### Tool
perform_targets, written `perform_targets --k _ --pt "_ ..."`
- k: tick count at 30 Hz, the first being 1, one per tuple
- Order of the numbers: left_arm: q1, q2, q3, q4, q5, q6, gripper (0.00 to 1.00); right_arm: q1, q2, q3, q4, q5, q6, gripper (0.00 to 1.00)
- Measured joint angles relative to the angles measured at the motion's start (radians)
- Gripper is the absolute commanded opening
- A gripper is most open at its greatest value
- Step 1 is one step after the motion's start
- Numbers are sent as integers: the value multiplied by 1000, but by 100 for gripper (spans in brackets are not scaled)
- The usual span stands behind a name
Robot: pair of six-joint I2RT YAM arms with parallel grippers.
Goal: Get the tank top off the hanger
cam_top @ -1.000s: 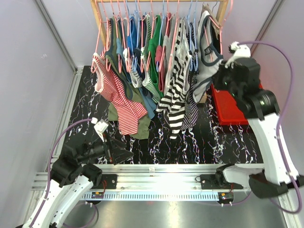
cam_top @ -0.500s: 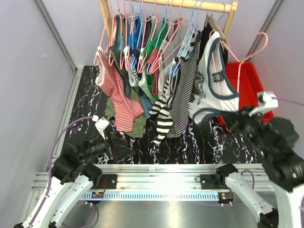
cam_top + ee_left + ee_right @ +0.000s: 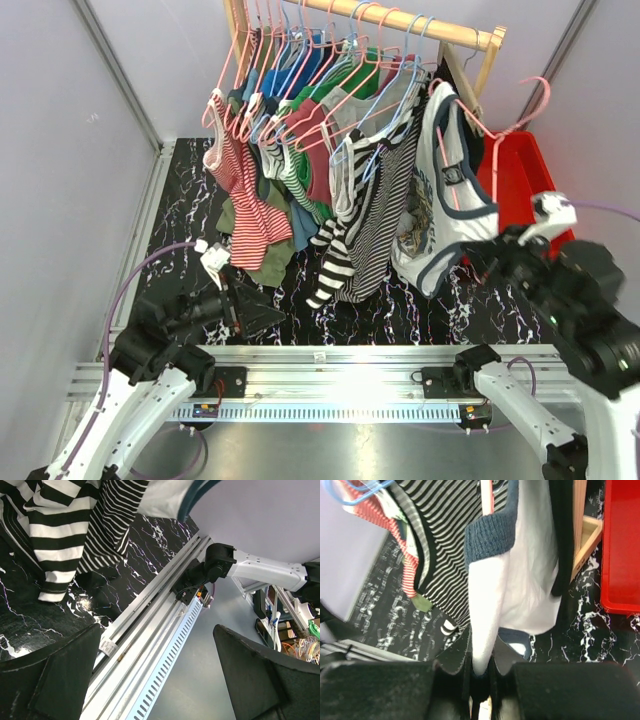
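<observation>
**Tank top gripped, not yet off its hanger**

Left gripper (image 3: 258, 318): fingers spread wide and holding nothing, with striped garments hanging beyond the tips. Right gripper (image 3: 480, 676): fingers narrowed onto a shoulder strap of the white, navy-trimmed tank top (image 3: 455, 205), which runs up and away from the tips. The straps are threaded on the pink hanger (image 3: 497, 140), whose hook appears clear of the rail (image 3: 400, 20). Judged: the grasp is done, and slipping the straps off remains. Bin (image 3: 522, 178), right of the fingers: only bare red floor shows in the visible part.
</observation>
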Motion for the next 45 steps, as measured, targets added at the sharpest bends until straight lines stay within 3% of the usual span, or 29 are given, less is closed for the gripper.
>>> perform_targets --k 11,20,24,27,32,35,45 --pt "0 -58 0 -18 -8 0 99 0 162 -51 100 8 -114 0" --pt "0 -56 -1 -12 -8 -7 99 2 422 348 -18 87 -147 0" --pt "0 -64 -5 -12 -8 -11 99 2 476 387 -48 82 -146 0" --pt "0 -85 -23 -11 -8 -14 99 2 420 312 -31 41 -147 0" --pt "0 -87 -53 8 -7 -25 99 2 179 128 -26 -27 -172 0" --pt "0 -68 -66 27 -7 -34 99 2 72 101 -40 -41 -195 0" --pt "0 -47 -66 57 -7 -55 99 2 -37 39 -40 -43 -196 0"
